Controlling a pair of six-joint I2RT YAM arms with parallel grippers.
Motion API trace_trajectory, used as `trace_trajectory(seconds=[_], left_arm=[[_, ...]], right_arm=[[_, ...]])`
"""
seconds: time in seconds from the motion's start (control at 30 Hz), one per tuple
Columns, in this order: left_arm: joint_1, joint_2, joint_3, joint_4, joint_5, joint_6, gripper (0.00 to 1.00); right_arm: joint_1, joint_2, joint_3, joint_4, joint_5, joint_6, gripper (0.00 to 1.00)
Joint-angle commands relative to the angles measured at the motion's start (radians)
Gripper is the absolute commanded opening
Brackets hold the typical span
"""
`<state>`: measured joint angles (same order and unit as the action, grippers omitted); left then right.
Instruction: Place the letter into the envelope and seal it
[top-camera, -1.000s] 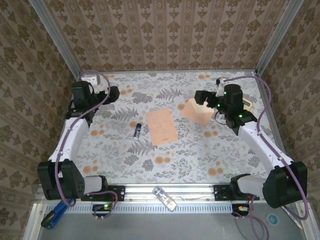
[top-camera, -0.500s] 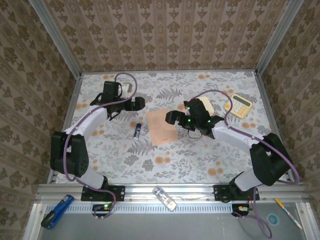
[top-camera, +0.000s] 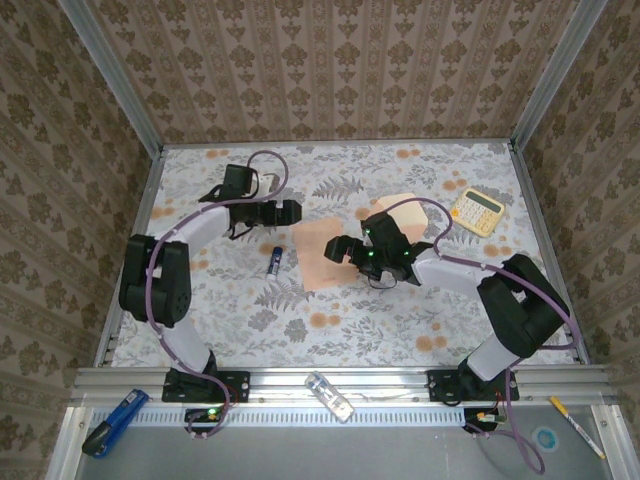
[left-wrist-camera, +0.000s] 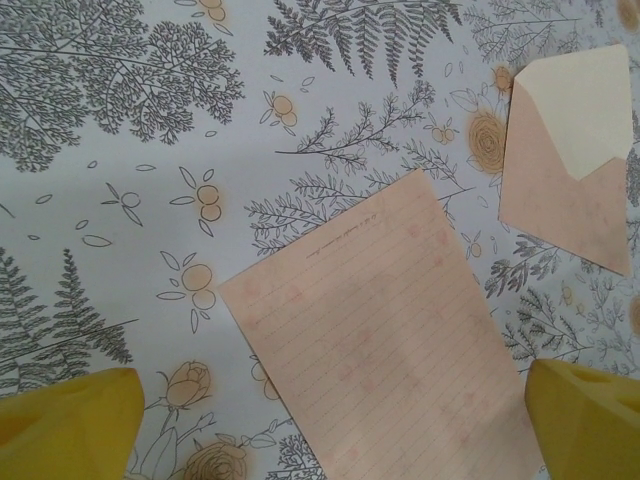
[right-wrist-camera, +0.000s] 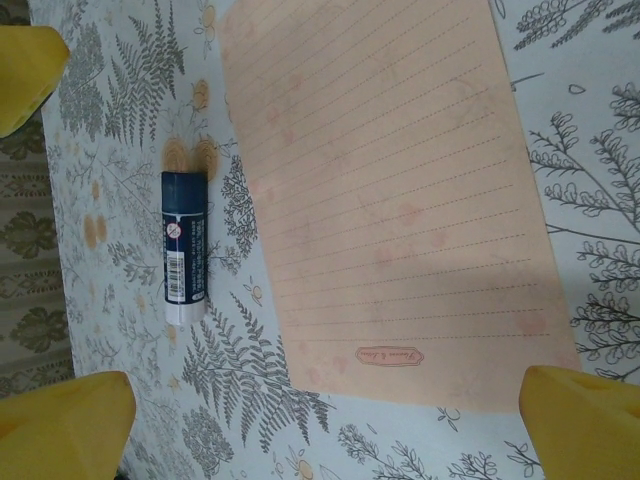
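A bench (top-camera: 400, 320) covered in a pale cloth printed with ferns and orange flowers takes up the floor of a wallpapered enclosure. Both arms reach in toward its middle.

The left gripper (top-camera: 288, 212) is by the far left corner of the letter. Its yellow fingertips (left-wrist-camera: 65, 420) stand wide apart at the lower corners of the left wrist view, with nothing between them.

The right gripper (top-camera: 335, 250) is over the letter's right edge. Its fingertips (right-wrist-camera: 590, 420) are likewise spread wide and hold nothing.

The letter (top-camera: 315, 255), a peach-orange lined sheet with a small printed mark near one short edge, lies flat in the centre of the bench, untouched.

The envelope (left-wrist-camera: 575, 170) lies flat beyond the letter to the right, apart from it, with its pale cream flap open and facing up. In the top view it is partly behind the right arm's cable.

A yellow calculator (top-camera: 476, 211) lies near the far right corner.

A dark blue glue stick (right-wrist-camera: 184, 245) lies on its side just left of the letter, not touching it.
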<state>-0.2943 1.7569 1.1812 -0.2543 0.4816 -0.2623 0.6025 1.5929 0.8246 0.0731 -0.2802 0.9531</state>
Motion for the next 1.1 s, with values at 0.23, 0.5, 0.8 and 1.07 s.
trace_trajectory(seconds=[0.23,0.5,0.8,1.07], left_arm=[[-0.013,0.062,0.039,0.063,0.056,-0.071,0.97],[-0.029,0.097,0.049,0.068,0.049,-0.08,0.97],[-0.045,0.128,0.063,0.06,0.043,-0.077,0.98],[-0.049,0.152,0.081,0.04,0.024,-0.07,0.98]], right_arm=[[0.029,0.075,-0.013,0.081,-0.019,0.069,1.0],[0.03,0.091,-0.012,0.053,0.002,0.063,1.0],[0.029,0.108,-0.01,0.016,0.012,0.05,1.0],[0.027,0.119,-0.012,0.005,0.015,0.046,1.0]])
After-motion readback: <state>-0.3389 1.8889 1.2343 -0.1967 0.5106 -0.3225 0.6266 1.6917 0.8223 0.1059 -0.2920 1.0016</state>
